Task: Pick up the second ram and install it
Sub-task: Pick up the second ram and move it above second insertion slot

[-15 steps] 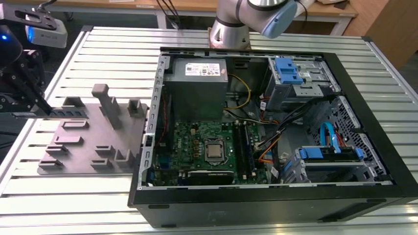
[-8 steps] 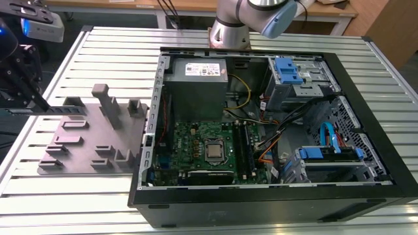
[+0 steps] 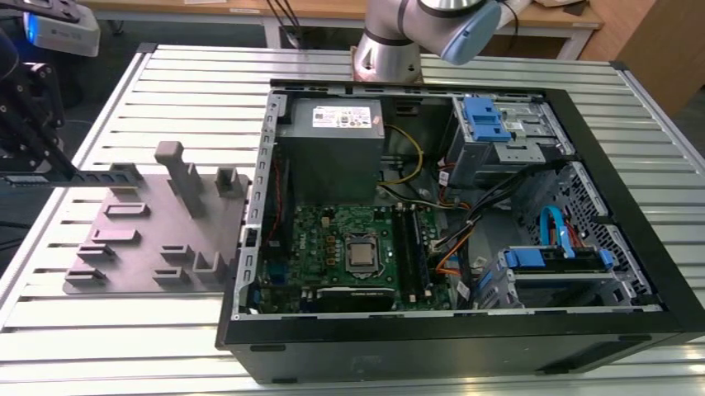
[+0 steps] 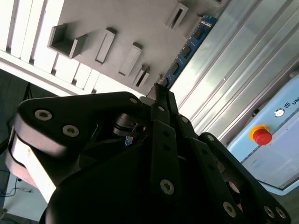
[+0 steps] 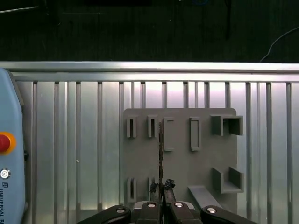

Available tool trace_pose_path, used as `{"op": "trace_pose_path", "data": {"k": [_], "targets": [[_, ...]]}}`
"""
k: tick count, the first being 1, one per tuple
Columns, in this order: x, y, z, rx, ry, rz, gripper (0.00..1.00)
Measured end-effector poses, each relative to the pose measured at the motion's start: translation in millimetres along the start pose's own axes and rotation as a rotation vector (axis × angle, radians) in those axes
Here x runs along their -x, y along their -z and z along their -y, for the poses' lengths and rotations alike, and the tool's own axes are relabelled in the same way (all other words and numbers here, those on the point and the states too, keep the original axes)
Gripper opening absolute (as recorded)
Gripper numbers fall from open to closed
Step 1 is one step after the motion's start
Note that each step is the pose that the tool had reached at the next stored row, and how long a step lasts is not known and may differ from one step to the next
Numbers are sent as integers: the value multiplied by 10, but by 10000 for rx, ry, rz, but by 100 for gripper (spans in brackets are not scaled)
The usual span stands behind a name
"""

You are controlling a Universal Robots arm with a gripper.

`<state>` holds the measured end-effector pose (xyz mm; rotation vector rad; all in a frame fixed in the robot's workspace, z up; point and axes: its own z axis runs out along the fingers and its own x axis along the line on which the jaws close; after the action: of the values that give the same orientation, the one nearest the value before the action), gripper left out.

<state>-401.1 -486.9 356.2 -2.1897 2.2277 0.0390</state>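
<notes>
- end effector point(image 5: 162, 185), black, pinches the long thin dark memory stick point(image 5: 160, 144) near its middle, likely to leave its ends free.
- grey plastic tray point(image 5: 180, 163) lies below.

Pincer point(image 4: 160, 92): is gripping the second ram point(image 4: 189, 47) near its middle.
Second ram: is running along the grey tray point(image 4: 140, 18) edge.
</notes>
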Motion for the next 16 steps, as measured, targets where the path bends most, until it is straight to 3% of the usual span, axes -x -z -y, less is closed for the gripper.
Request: {"op": "trace_pose_path", "data": {"k": [13, 16], "targets": [[9, 287, -2, -1, 0, 1, 11], [9, 295, -2, -2, 0, 2, 11]]}}
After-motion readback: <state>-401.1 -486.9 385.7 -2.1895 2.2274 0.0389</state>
